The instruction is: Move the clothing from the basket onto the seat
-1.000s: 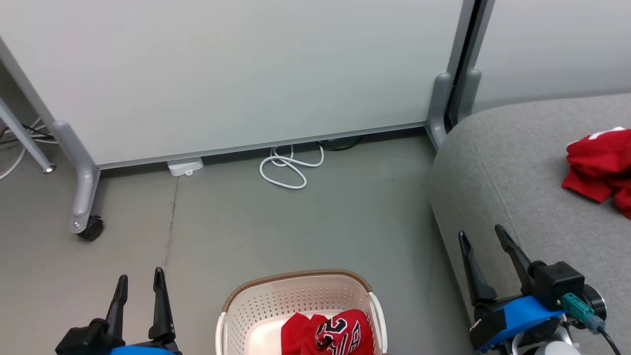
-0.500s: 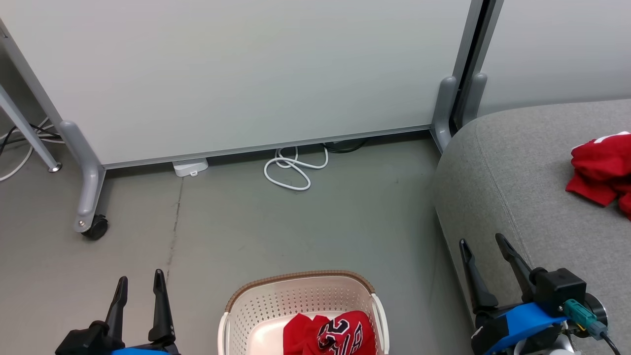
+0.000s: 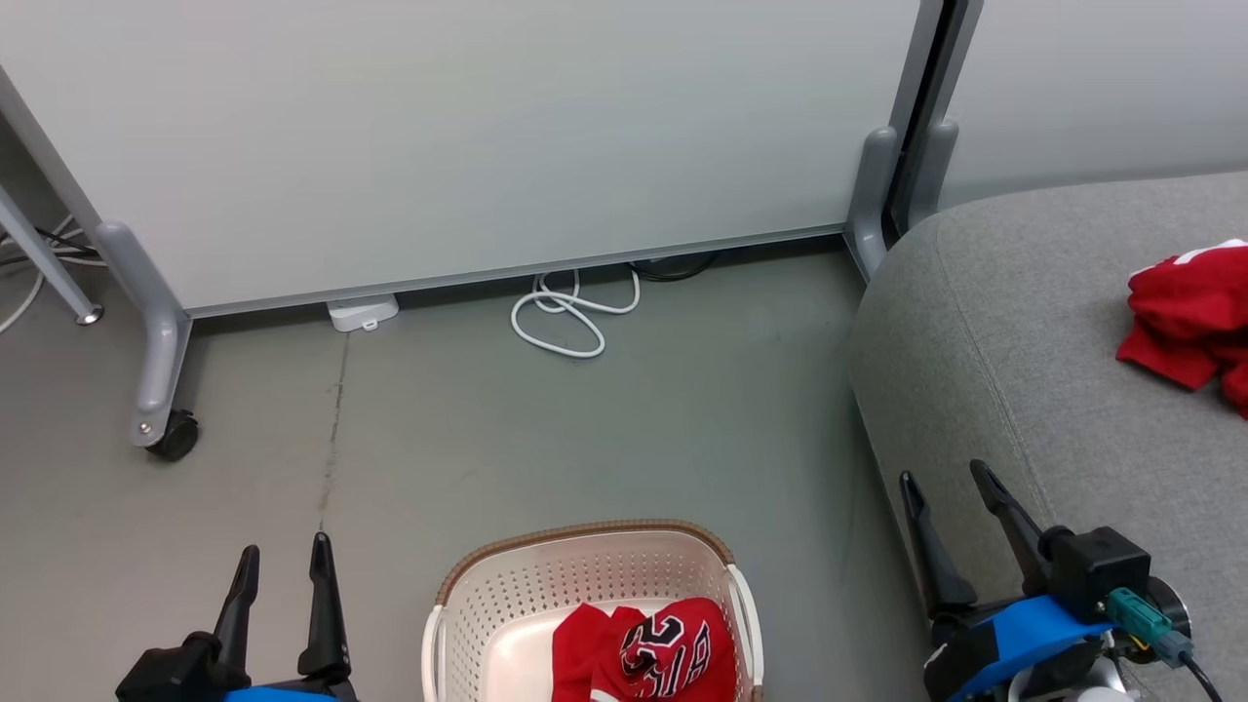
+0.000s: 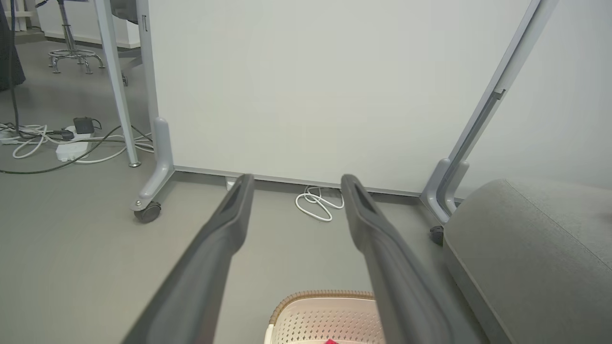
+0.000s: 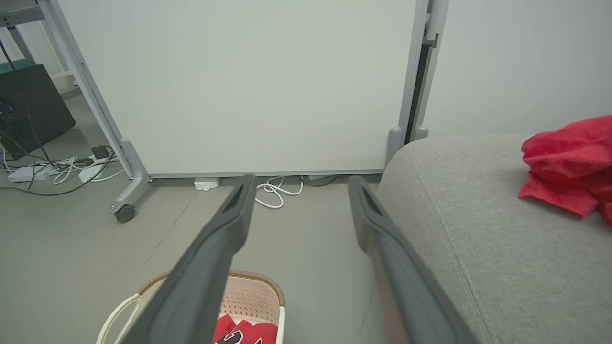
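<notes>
The left claw (image 3: 284, 544) and right claw (image 3: 942, 472) are both released and empty at the lower corners. A red jersey (image 3: 648, 653) lies in the basket (image 3: 585, 531) at bottom centre, and a second jersey (image 3: 1185, 312) sits on the seat (image 3: 1024, 322) at the right edge. A shallow pinch on a loose fold could spill the cloth onto the floor (image 3: 585, 439).

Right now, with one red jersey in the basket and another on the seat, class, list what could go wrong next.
1. The jersey lies crumpled deep in the basket; fingers reaching in might snag a perforated wall and drag the basket along.
2. The right gripper hangs open close to the rounded edge of the seat; a swing toward the basket could brush it.
3. Pinching one fold may let the rest trail on the floor.
</notes>
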